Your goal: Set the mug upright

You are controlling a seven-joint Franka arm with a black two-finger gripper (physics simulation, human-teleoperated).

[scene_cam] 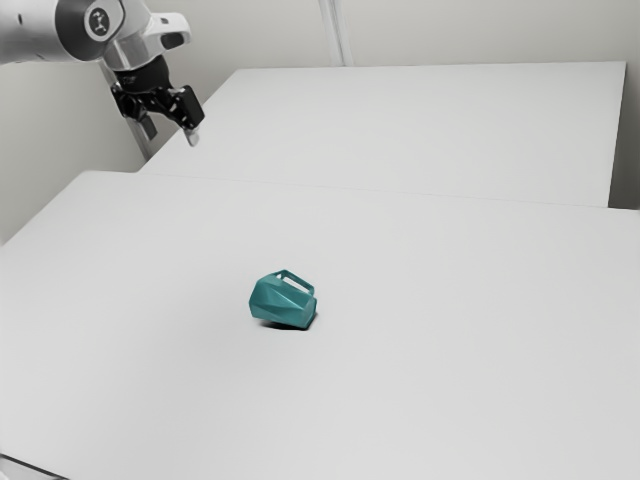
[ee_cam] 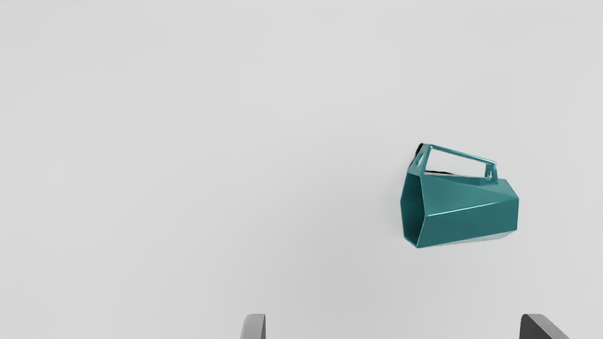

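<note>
The mug (scene_cam: 283,303), lower than the pincer (scene_cam: 171,134), is teal all over, handle (ee_cam: 464,153) included — its flat facets shift between mid and deeper teal, with pale gleaming lines along some edges and a darker green-teal inside the mouth. The pincer is black, its fingertips (ee_cam: 255,327) light grey, one showing a dark grey face. Above it, the arm (scene_cam: 30,30) is whitish grey, with a dark grey band bearing a round badge (scene_cam: 99,21) in black and pale grey. The worktop (scene_cam: 450,350) beneath is plain off-white — the walls (scene_cam: 480,30) beyond, pale warm grey.
</note>
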